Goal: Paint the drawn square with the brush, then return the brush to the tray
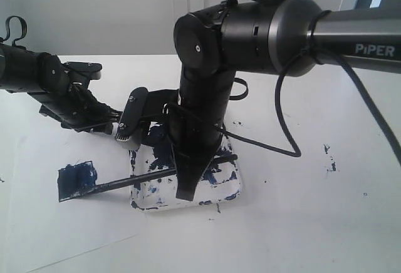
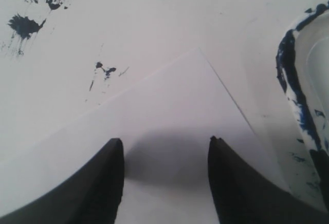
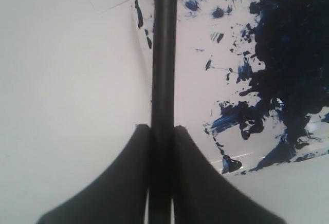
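While the right claw [image 3: 162, 127] pinches the brush [image 1: 150, 177] mid-handle, its tip rests on the painted square [image 1: 76, 180] off the left edge of the tray [image 1: 235, 191]. Light, stiff, likely slick stick; left claw [image 2: 165, 147] gapes empty.

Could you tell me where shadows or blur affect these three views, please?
Exterior view: the white table looks washed out. Left wrist view: a soft shadow falls on the paper under the left gripper. Right wrist view: the brush, close to the lens, has blurred edges.
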Robot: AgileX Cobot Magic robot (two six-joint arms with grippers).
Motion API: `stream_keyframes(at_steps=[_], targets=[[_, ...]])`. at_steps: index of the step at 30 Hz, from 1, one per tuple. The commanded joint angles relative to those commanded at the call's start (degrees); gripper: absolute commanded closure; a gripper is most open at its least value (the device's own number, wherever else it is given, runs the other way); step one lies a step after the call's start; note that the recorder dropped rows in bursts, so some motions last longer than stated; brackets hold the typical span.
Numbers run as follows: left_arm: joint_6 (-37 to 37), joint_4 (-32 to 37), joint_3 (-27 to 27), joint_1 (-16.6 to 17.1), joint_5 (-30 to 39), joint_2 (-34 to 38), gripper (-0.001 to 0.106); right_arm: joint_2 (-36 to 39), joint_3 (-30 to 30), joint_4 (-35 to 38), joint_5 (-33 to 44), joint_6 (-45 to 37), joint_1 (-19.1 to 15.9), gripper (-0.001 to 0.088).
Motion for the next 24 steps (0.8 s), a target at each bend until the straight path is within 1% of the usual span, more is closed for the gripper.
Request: stream_keyframes(at_steps=[6,11,15,24], targets=[[0.0,0.2,0.0,0.0,0.1,0.0,0.05,-0.9,0.0,0.1,-1.6,0.0,0.0,0.0868],[0.0,0.2,0.0,0.0,0.1,0.0,0.05,-0.7,0.0,0.2,0.8,0.0,0.0,0.0868],[0.0,0.2,0.0,0.0,0.1,0.0,0.05,-0.1,0.0,-1.1,1.9,0.4,0.0,0.0868],[0.0,0.4,0.0,0.0,0.3,0.0,0.05,0.2,0.0,-2.7,0.8,0.7,0.0,0.0868]])
